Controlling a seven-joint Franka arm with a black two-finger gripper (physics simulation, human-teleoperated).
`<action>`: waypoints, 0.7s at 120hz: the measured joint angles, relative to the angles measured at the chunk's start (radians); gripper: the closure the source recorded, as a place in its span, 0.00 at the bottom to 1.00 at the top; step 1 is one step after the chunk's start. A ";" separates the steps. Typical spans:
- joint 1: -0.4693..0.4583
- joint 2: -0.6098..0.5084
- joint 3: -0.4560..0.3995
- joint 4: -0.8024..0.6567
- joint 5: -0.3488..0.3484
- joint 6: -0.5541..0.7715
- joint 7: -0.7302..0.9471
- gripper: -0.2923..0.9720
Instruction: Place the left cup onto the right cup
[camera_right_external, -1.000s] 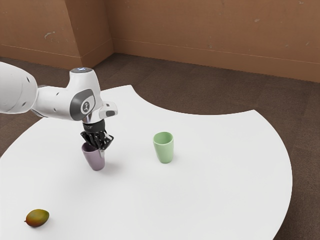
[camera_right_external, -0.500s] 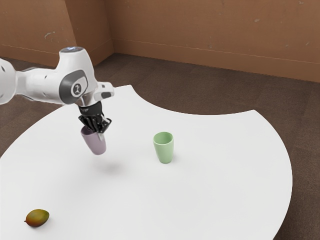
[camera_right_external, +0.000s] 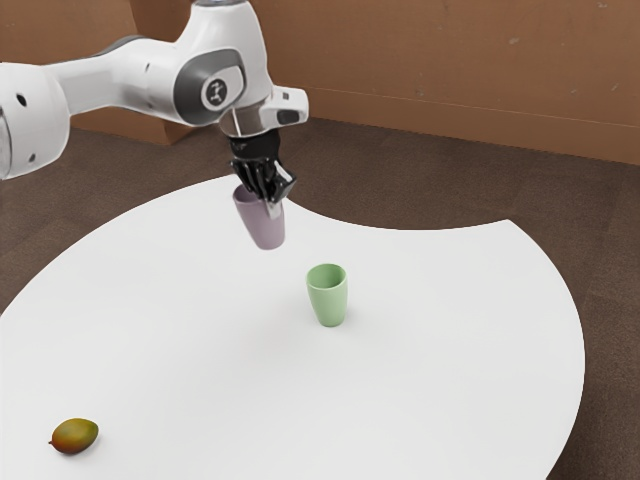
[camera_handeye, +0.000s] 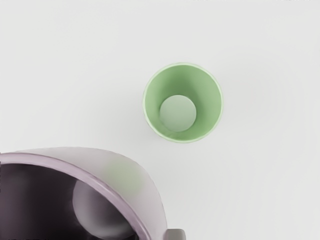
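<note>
The arm (camera_right_external: 140, 75) comes in from the exterior view's upper left w/ the tool (camera_right_external: 266, 196) pointing down. Its fingers are drawn close together and pinch the rim of the purple cup (camera_right_external: 262, 228), so the tool has a firm hold of that cup. The purple cup hangs in the air, mouth up, looking slightly tilted, well clear of the white tabletop (camera_right_external: 440, 330). The green cup (camera_right_external: 327, 294) stands upright on the tabletop, mouth up, lower than the purple cup and toward the exterior view's right of it; the two cups are near each other but apart, not yet stacked. In the wrist view the green cup (camera_handeye: 182, 102) is seen from above, w/ its round inner base showing and nothing inside. The purple cup (camera_handeye: 117, 175) sits just under the hand, its rim and dark inside up close, w/ bare tabletop (camera_handeye: 75, 65) btwn it and the green cup. A small orange-green fruit (camera_right_external: 74, 435) lies near the exterior view's lower left corner, well apart from both cups.
</note>
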 joint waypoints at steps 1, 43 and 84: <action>0.001 0.006 -0.002 0.007 0.000 -0.003 0.000 0.85; 0.000 0.234 -0.042 0.235 -0.005 -0.050 -0.002 0.85; -0.022 0.315 -0.043 0.281 -0.008 -0.023 -0.005 0.85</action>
